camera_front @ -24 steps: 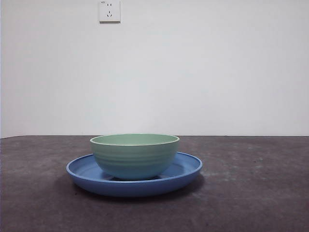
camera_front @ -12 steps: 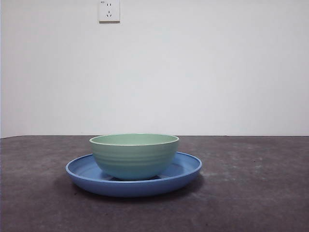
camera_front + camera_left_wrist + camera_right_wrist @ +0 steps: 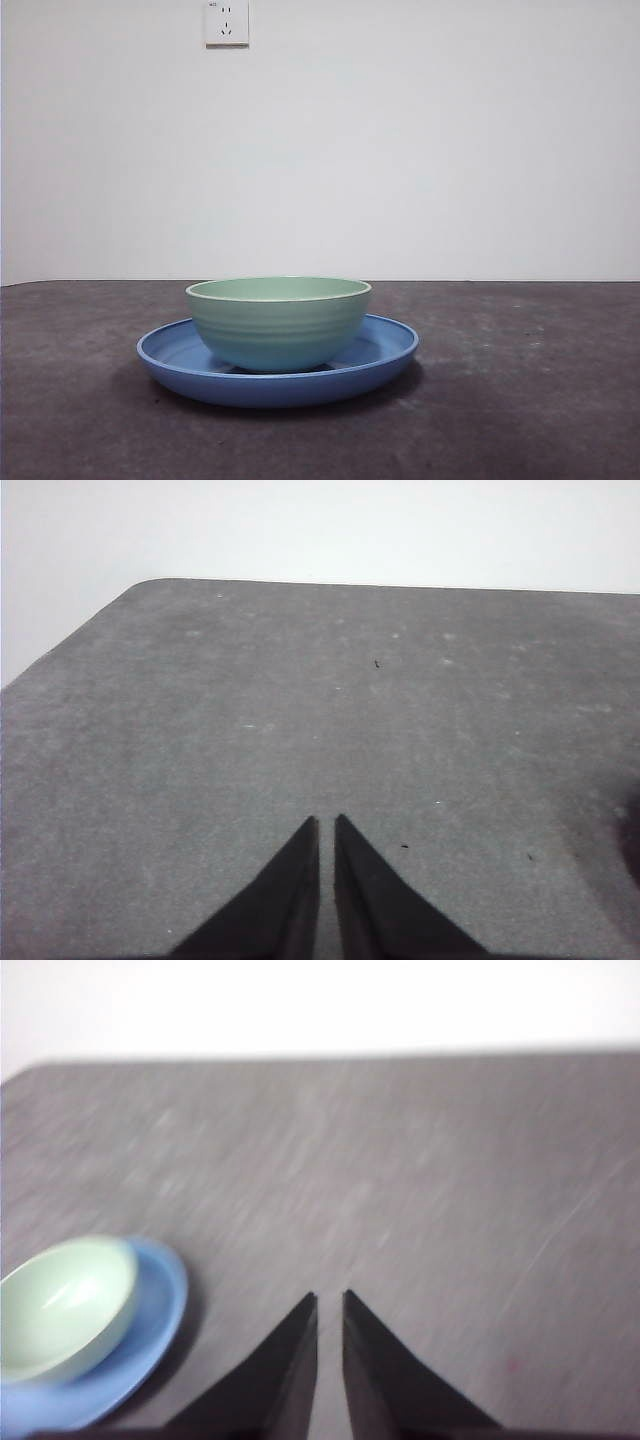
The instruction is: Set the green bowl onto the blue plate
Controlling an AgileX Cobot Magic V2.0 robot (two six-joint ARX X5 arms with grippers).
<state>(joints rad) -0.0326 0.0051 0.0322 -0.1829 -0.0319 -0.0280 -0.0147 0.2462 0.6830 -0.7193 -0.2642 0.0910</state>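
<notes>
Left pincer (image 3: 326,825) hanging above bare grey bench (image 3: 250,730), jaws drawn together with only a thin slit between, nothing held. Right pincer (image 3: 329,1300) likewise narrowed to a slim gap, empty, poised over the bench surface, apart from the crockery seen off to one side of its jaws; that view blurred. Neither pincer visible in the front view.

Nearest in the front view: dark, mottled bench top (image 3: 520,400) running across the foreground. Next, blue plate (image 3: 180,362) lying flat on it, wide and shallow, glossy, rim sloping up. Green bowl (image 3: 279,322) standing upright inside the plate, base on the plate's floor, faint horizontal ridges round its side, lighter rim on top, only a shallow strip of interior visible from this low angle. Bowl narrower than the plate, blue rim showing on both sides. From the right wrist view, green bowl (image 3: 62,1305) seen seated within blue plate (image 3: 160,1310), hollow and pale inside.

Behind, plain white wall (image 3: 450,150), with a white socket plate (image 3: 227,22) high up.
</notes>
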